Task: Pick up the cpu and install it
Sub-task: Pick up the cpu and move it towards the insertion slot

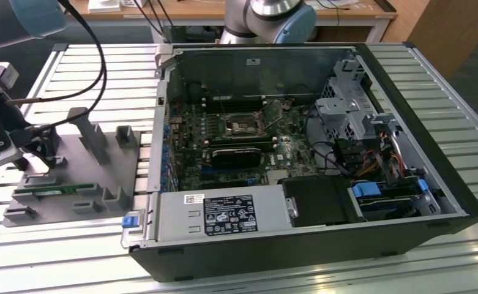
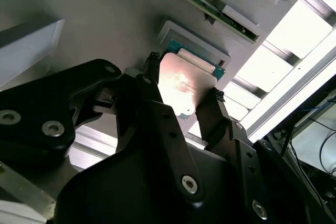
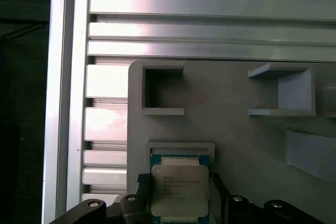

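Above a grey fixture tray (image 3: 236,145), the gripper (image 2: 185,80) clamps the cpu (image 2: 184,88) by its sides.

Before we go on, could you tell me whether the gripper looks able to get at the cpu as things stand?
Yes. In both wrist views the gripper is right at the cpu, which it already holds between its fingers at its pocket on the grey tray.

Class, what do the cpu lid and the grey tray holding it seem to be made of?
The cpu: metal lid, silvery, throwing a soft glare. The grey tray: probably plastic, matte and even, with moulded or printed walls.
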Action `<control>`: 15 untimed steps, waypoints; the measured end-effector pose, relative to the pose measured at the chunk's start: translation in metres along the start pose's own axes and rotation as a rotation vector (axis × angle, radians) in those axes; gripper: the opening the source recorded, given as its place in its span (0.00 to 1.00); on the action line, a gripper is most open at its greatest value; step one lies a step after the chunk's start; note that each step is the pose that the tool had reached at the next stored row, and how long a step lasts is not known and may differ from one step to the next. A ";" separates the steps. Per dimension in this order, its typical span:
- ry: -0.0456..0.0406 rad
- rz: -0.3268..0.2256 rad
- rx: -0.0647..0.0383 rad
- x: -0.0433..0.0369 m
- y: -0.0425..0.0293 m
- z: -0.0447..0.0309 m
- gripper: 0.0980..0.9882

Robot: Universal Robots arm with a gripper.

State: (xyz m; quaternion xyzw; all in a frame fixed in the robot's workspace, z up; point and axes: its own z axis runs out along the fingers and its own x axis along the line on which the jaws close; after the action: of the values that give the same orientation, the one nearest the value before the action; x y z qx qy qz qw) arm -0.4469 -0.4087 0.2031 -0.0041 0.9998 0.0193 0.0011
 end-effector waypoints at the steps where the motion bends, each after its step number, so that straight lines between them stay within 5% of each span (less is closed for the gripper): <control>1: 0.0000 0.000 0.000 0.0000 0.0001 -0.0016 0.49; 15: 0.0001 0.000 0.000 0.0001 0.0003 -0.0090 0.49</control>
State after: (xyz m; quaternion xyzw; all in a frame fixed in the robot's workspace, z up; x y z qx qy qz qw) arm -0.4471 -0.4088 0.2121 -0.0041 0.9998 0.0195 0.0011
